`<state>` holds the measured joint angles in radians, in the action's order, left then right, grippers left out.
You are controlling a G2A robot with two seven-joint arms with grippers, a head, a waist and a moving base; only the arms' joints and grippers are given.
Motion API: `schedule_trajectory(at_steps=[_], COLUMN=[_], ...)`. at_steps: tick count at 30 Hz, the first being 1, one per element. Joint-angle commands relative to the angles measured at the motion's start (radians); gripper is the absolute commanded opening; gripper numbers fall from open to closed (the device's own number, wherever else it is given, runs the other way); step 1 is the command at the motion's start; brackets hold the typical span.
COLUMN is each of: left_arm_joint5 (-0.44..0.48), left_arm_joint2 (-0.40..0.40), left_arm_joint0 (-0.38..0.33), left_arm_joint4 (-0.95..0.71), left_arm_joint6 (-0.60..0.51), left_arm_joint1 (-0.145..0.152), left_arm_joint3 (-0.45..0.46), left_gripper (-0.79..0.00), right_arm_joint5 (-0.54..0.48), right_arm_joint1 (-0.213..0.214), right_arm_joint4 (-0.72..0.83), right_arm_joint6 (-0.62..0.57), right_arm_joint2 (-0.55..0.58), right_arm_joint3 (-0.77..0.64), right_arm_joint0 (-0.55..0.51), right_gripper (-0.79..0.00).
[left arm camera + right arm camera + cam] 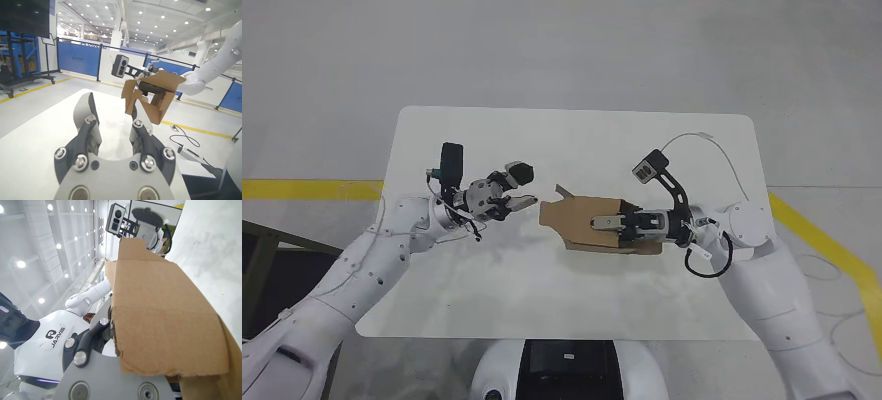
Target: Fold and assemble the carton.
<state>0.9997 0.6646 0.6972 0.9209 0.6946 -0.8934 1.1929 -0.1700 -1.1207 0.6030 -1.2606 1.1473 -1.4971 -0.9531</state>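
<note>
Right end effector [608, 222] holds carton [576, 219]; left end effector [523, 187] splayed just beside

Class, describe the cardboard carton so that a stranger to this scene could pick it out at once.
Start at the white rounded table; near its middle two robot arms face each other. The half-folded brown cardboard carton, flaps loose, is gripped by the right claw, across from the open, empty left claw. It is the only brown thing there.

Top camera looking down on the table [542, 290]; both wrist cameras close, facing each other, sharing the carton [166, 83].
</note>
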Motion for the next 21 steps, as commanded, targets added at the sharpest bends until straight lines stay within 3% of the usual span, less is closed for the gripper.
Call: schedule_trajectory(at_steps=[1,11,21], left_arm_joint5=[0.013,0.003,0.013], left_arm_joint2=[0.0,0.002,0.036], left_arm_joint0=[-0.005,-0.032,-0.025], left_arm_joint4=[-0.034,-0.166,-0.187], left_arm_joint6=[-0.043,-0.17,-0.237], left_arm_joint1=[-0.008,-0.054,-0.078], left_arm_joint3=[-0.009,-0.04,-0.051], left_gripper=[0.0,0.0,0.0], right_arm_joint5=[-0.001,0.0,-0.001], right_arm_joint1=[-0.001,-0.004,-0.006], right_arm_joint4=[-0.002,-0.007,-0.007], right_arm_joint6=[-0.005,-0.032,-0.038], right_arm_joint2=[-0.005,-0.035,-0.051], right_arm_joint3=[-0.002,-0.01,-0.013], right_arm_joint0=[0.002,0.013,0.021], right_gripper=[-0.785,-0.785,-0.785])
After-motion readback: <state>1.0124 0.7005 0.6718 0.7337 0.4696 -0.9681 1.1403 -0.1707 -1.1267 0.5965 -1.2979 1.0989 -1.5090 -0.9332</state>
